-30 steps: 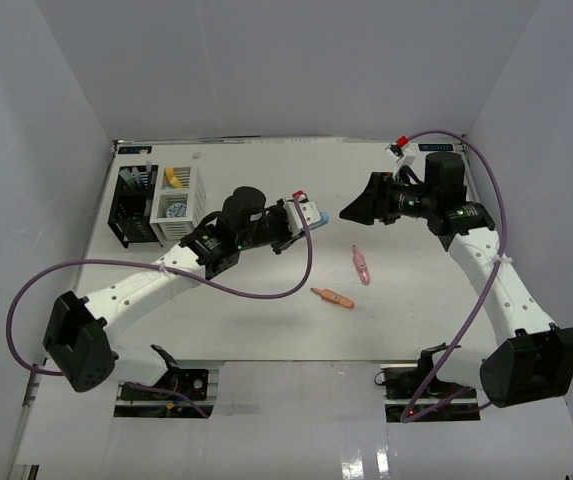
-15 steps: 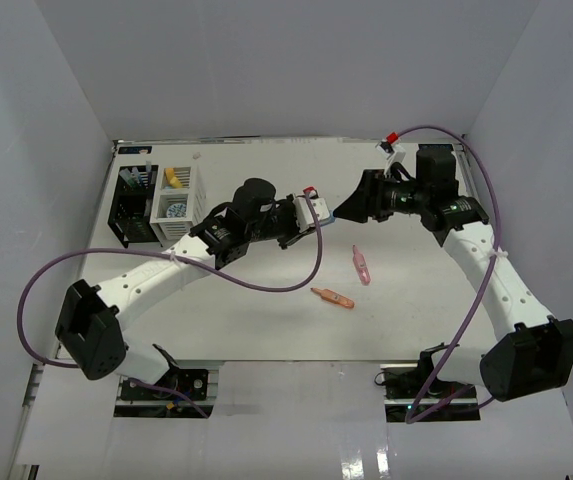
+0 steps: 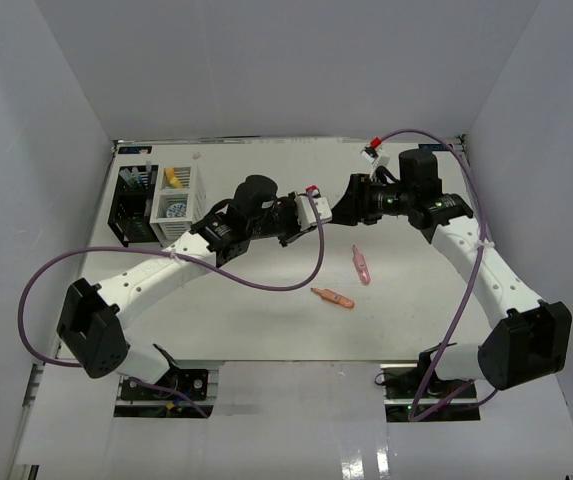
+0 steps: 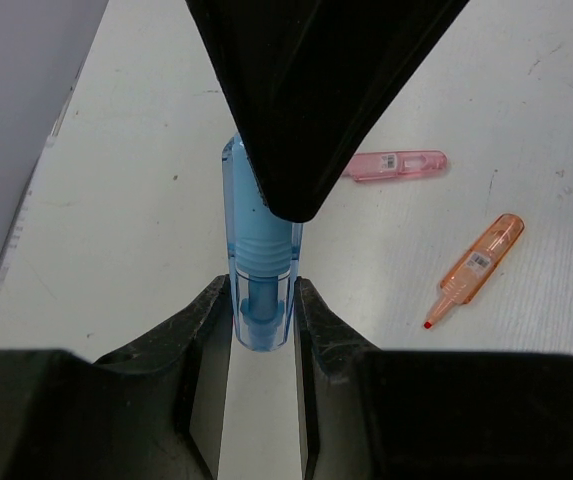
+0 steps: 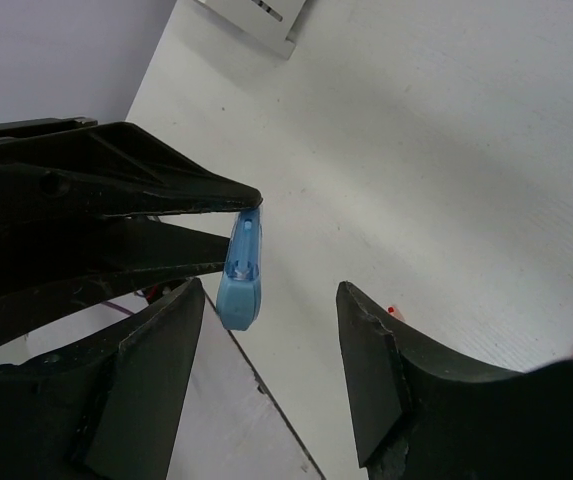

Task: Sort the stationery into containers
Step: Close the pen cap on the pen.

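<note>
From above: left gripper and right gripper meet nose to nose over mid-table. A pink marker and an orange marker lie loose on the table. The black organizer and white organizer stand side by side at far left.

Left wrist: the left fingers are clamped on a blue marker, which points straight out; a dark right finger looms over its far end.

Right wrist: the right jaws stand apart, straddling the blue marker's tip. It sits just beside one finger, and I cannot tell if they touch.
</note>
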Robot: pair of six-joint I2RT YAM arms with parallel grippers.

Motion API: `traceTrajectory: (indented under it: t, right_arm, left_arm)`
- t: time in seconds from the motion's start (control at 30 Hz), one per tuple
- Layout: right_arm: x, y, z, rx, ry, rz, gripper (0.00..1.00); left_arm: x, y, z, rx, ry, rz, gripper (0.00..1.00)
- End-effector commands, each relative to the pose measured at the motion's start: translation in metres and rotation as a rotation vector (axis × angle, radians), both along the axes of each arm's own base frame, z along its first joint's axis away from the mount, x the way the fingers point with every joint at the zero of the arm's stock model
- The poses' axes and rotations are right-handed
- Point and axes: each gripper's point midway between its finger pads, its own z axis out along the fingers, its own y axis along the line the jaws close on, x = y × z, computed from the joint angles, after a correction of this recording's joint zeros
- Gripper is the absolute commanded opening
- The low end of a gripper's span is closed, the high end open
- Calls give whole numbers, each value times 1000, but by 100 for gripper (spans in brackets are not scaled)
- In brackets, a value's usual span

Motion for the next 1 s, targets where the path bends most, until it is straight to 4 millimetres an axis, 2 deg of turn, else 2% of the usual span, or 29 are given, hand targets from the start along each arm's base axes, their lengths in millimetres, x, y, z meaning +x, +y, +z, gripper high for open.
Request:
traceTrajectory:
  t: [0.0,0.37,0.83,0.97]
  right_arm:
    - [9,4,26,27,-80,-8,62]
    - [10,6,34,36,-93,-8,53]
    - [6,10,24,18,-66,-2,50]
    - [4,9,19,11,-58,-2,45]
  left_arm:
    - [-1,-3,16,-15,-30,-20,0]
    - [-2,-2,6,16,-18,-26,0]
    - [-2,0,11,13,-24,-19,0]
    - [-2,-1,12,10,-26,-20,0]
